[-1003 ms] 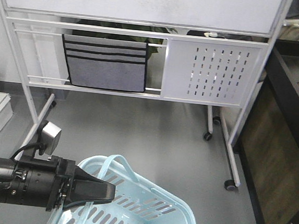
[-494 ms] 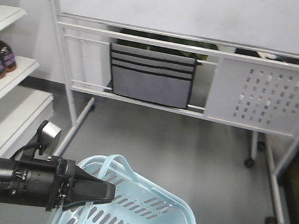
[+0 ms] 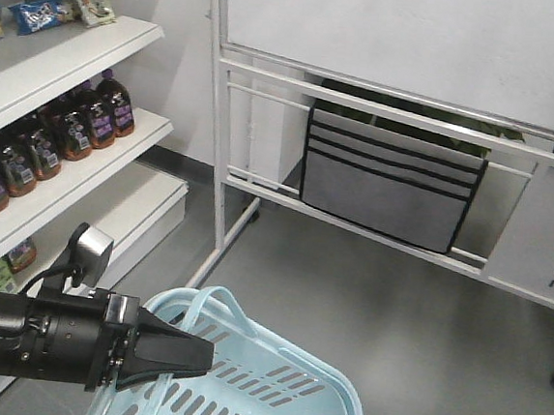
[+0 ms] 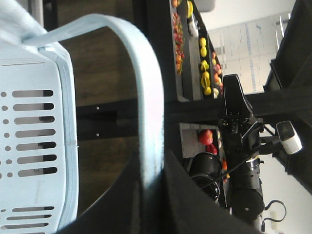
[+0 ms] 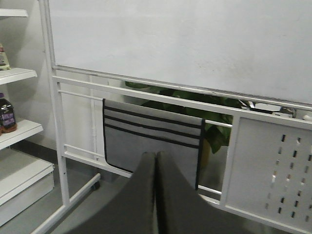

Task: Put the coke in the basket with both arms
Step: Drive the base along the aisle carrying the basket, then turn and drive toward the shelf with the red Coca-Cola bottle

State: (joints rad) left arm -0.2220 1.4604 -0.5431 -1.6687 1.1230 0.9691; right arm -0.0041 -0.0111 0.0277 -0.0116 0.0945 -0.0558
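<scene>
The light blue basket hangs at the bottom centre of the front view. Its near loop handle runs into my left gripper, which is shut on it. In the left wrist view the pale handle passes between the two black fingers of the left gripper, with the basket's slotted wall at the left. My right gripper is shut with nothing in it and points at the whiteboard stand. The coke is out of view.
White shelves on the left carry dark plastic bottles and snack packets. A wheeled whiteboard stand with a grey fabric organiser fills the back. A fruit shelf shows in the left wrist view.
The whole view has swung to the left: the whiteboard stand slid right and the shelves with bottles came into sight. The left gripper and basket kept their place in the frame.
</scene>
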